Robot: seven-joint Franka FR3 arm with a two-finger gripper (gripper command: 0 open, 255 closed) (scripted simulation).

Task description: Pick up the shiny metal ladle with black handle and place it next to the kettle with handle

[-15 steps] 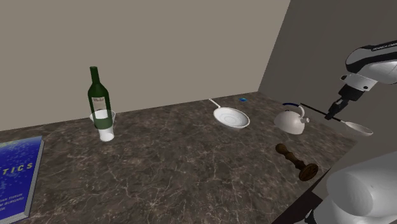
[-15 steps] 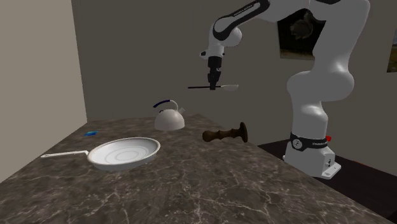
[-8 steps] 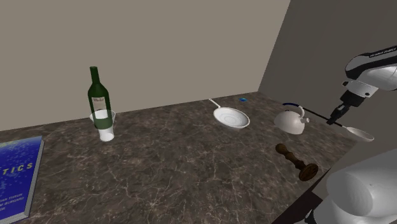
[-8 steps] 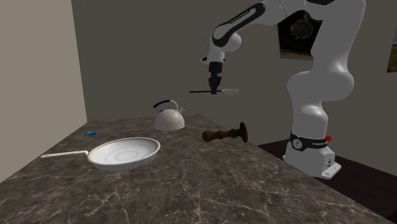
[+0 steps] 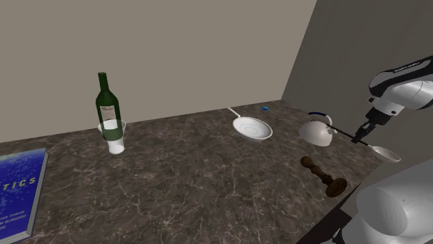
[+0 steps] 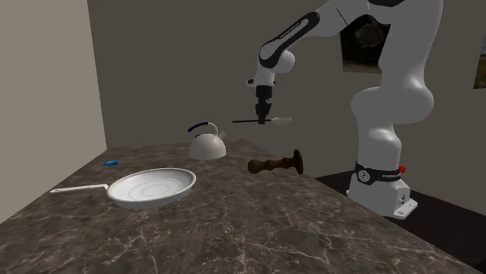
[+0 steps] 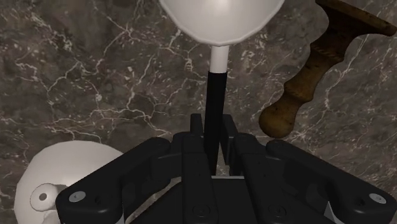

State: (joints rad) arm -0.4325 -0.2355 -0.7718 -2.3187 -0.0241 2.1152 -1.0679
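Your holdings, one moment:
Table (image 5: 208, 187): dark marble.
Kettle (image 5: 318, 132): white, upright on the table.
Turned wooden tool (image 5: 323, 176): lying near the kettle.
Ladle (image 5: 378, 147): pale bowl, black handle, level in the air beside the kettle.
Gripper (image 5: 359, 136): your fingers pinch the ladle's handle.

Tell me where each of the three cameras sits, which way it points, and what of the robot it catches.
Shoulder view: beside the stand, looking down over the dark counter toward the room corner; the arm and tool enter at its right.
Second exterior view: low across the counter, facing the arm beyond the pan.
Wrist view: on the hand, looking down; black fingers clasp the ladle.
Shared: all three show ladle, kettle and wooden piece.
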